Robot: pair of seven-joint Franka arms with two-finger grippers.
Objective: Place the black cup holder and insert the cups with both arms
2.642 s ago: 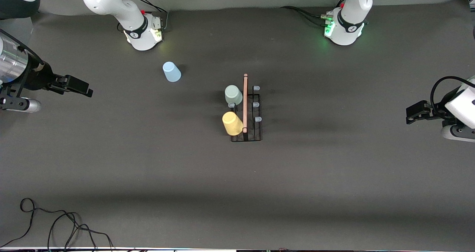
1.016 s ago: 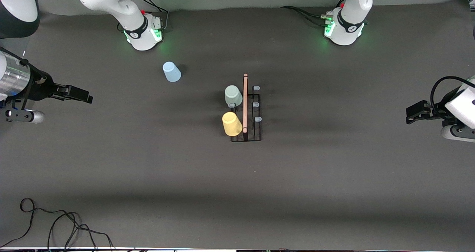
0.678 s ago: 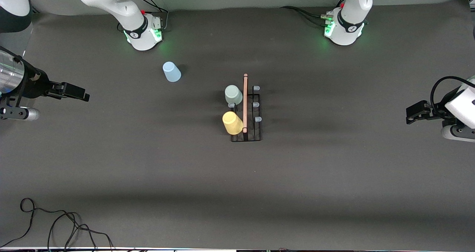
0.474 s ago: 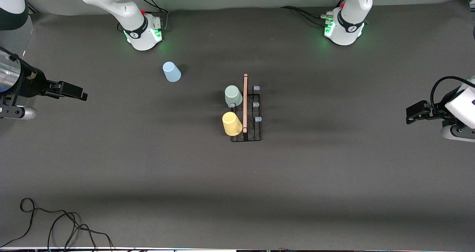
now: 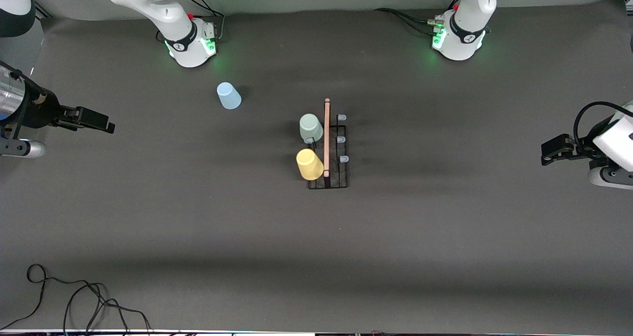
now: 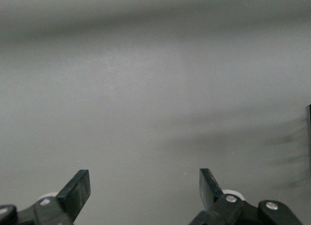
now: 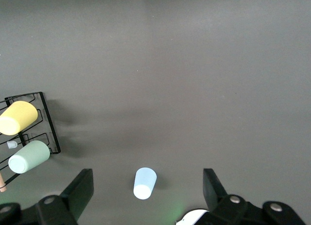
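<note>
The black cup holder (image 5: 340, 175) stands at the table's middle, its wooden rod (image 5: 326, 135) on top. The grey-green cup (image 5: 310, 126) and the yellow cup (image 5: 309, 164) sit on prongs on its side toward the right arm's end. The light blue cup (image 5: 228, 95) stands upside down on the table near the right arm's base. My right gripper (image 5: 101, 123) is open and empty at the right arm's end; its wrist view shows the blue cup (image 7: 145, 182), the holder (image 7: 46, 119) and both other cups. My left gripper (image 5: 548, 155) is open and empty at the left arm's end.
Three bare pale-tipped prongs (image 5: 341, 139) line the holder's side toward the left arm's end. A loose black cable (image 5: 74, 296) lies at the table's corner nearest the camera, at the right arm's end. The arm bases (image 5: 190, 44) glow green.
My right gripper has drifted slightly outward toward its end of the table. The left arm, the holder and the cups have not moved.
</note>
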